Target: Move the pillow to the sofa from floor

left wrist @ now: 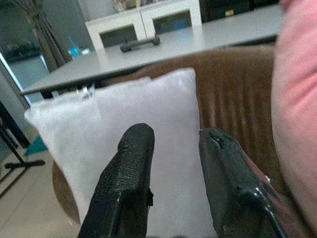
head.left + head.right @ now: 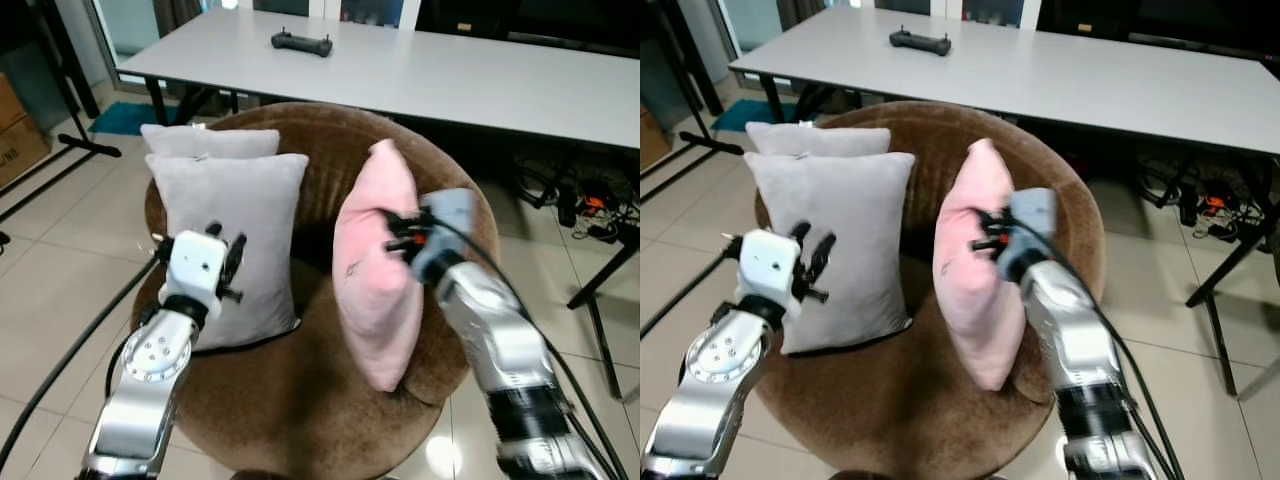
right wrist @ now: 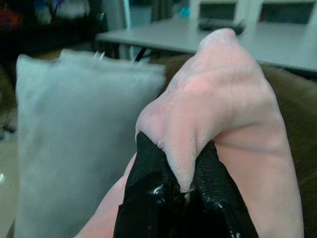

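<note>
A pink pillow (image 2: 368,275) stands upright on the right side of the round brown sofa (image 2: 300,400), its lower corner down at the seat's front right rim. My right gripper (image 2: 393,232) is shut on a fold of the pillow's right side; in the right wrist view the pink pillow (image 3: 223,99) bunches between the black fingers (image 3: 148,168). My left gripper (image 2: 235,262) is open and holds nothing. It hovers just in front of a grey pillow (image 2: 235,215), with both fingers (image 1: 129,173) pointing at that grey pillow (image 1: 148,109).
A second grey pillow (image 2: 205,140) leans behind the first against the sofa's back. A long grey table (image 2: 450,80) with a black controller (image 2: 301,42) stands behind the sofa. Cables (image 2: 580,200) lie on the floor at the right, and a cardboard box (image 2: 15,130) sits at the far left.
</note>
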{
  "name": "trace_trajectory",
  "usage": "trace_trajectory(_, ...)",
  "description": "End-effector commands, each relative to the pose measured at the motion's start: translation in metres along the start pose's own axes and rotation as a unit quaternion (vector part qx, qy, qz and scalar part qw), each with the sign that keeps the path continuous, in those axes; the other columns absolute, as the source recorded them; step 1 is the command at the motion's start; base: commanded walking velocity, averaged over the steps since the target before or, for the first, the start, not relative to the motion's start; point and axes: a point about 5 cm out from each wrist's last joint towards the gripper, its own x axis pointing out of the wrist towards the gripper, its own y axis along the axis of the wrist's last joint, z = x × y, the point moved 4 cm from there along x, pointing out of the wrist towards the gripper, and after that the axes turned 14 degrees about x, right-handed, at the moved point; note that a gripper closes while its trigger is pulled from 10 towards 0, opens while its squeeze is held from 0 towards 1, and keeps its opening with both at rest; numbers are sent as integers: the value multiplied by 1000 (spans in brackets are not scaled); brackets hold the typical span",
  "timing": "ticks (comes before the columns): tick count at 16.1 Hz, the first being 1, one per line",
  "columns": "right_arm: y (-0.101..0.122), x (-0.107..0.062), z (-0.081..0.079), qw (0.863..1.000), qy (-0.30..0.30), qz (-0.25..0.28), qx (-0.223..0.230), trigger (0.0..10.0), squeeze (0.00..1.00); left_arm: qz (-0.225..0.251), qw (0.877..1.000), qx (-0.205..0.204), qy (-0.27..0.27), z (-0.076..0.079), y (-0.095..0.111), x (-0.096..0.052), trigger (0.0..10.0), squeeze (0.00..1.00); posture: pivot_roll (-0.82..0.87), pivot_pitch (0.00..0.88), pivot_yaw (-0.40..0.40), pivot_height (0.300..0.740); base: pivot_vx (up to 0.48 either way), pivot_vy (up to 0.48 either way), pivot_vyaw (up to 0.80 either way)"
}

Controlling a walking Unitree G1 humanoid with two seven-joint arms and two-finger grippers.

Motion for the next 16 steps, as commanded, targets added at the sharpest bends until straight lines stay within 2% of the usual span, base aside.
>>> trace_trajectory(1,10,3,-3,1000,14,5,-14,10000,0,-1,1000,7,-16,5,0,-1,10000,114,179,0,-20,740,0,0,0)
trace_trajectory(3,4,15,-7,999,31,-24,-25,10000,0,-15,1000,15,-23,4,-6,-3,10000,125,194,0,-35,740,0,0,0)
trace_trajectory(6,8,33,-10,998,37,-35,-25,10000,0,-32,999,20,-34,-1,-14,-10,10000,125,208,0,-45,740,0,0,0)
trace_trajectory(9,8,42,-6,998,27,-45,-23,10000,0,-39,997,26,-63,3,-18,-15,10000,125,211,0,-47,740,0,0,0)
trace_trajectory(10,3,49,3,998,2,-67,-19,10000,0,-50,990,21,-130,15,-24,-26,10000,125,216,0,-47,740,0,0,0)
trace_trajectory(12,-2,54,19,995,-41,-90,-21,10000,0,-66,976,23,-206,25,-33,-44,10000,125,221,0,-46,740,0,0,0)
trace_trajectory(14,-5,53,29,993,-67,-98,-22,10000,0,-74,973,20,-218,26,-35,-48,10000,133,224,0,-46,740,0,0,0)
trace_trajectory(15,-8,49,49,987,-122,-101,-7,10000,0,-78,970,23,-230,27,-37,-52,10000,129,228,0,-41,740,0,0,0)
trace_trajectory(16,-8,47,56,984,-144,-101,1,10000,0,-79,969,25,-234,27,-37,-53,10000,129,228,0,-41,740,0,0,0)
